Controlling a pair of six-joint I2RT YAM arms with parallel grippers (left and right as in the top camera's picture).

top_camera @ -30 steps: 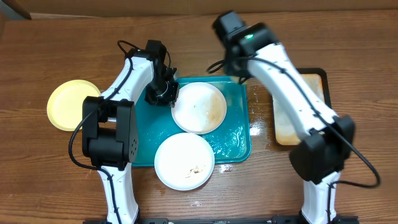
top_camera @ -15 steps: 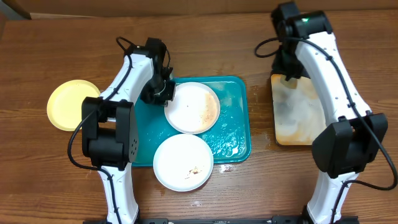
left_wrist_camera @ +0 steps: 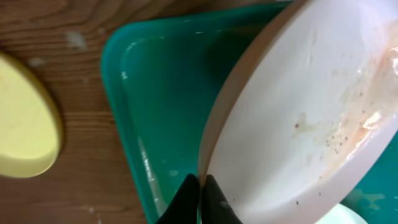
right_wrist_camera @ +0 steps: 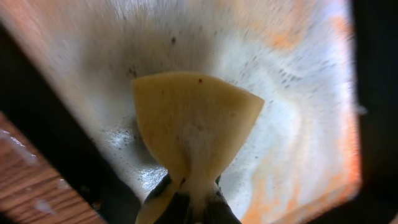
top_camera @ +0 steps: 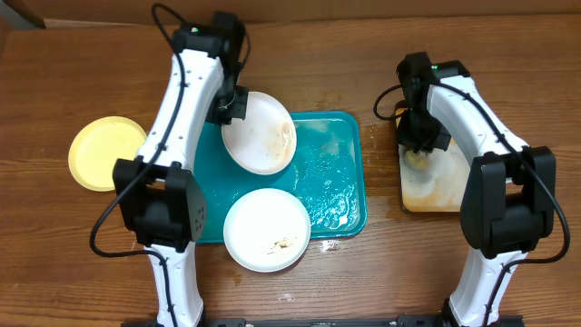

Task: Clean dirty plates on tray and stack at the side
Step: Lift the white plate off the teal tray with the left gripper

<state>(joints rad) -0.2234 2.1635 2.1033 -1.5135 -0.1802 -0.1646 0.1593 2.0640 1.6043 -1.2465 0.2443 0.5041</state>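
Two arms share the wooden table (top_camera: 508,54), and we judge the step in hand to be lowering the sponge to the narrow tray while lifting the dirty plate over the teal tray (top_camera: 336,154). That tray lies in the middle, wet and glossy. The narrow rust-stained tray (top_camera: 445,191) sits well apart to its right. Our left gripper (left_wrist_camera: 200,186) is clenched on the rim of a white plate (top_camera: 263,136), which it holds tilted over the teal tray's upper left corner. A second white plate (top_camera: 267,230) lies flat, overlapping the tray's near edge. The yellow plate (top_camera: 104,153) rests on the bare wood to the left, and we take that spot for the stacking place. Our right gripper (right_wrist_camera: 188,198) is closed on a folded yellow sponge (right_wrist_camera: 193,118) that hangs low over the narrow tray's soapy film. To do this well, we set the sponge down on the narrow tray, away from the held plate. We keep the plate over the teal tray so drips fall there and not on the wood. Because the pinch is only on the rim, hard jerks could swing or slip the plate, so we lift it smoothly. The brown smears (left_wrist_camera: 367,124) lie on the side away from the fingers.
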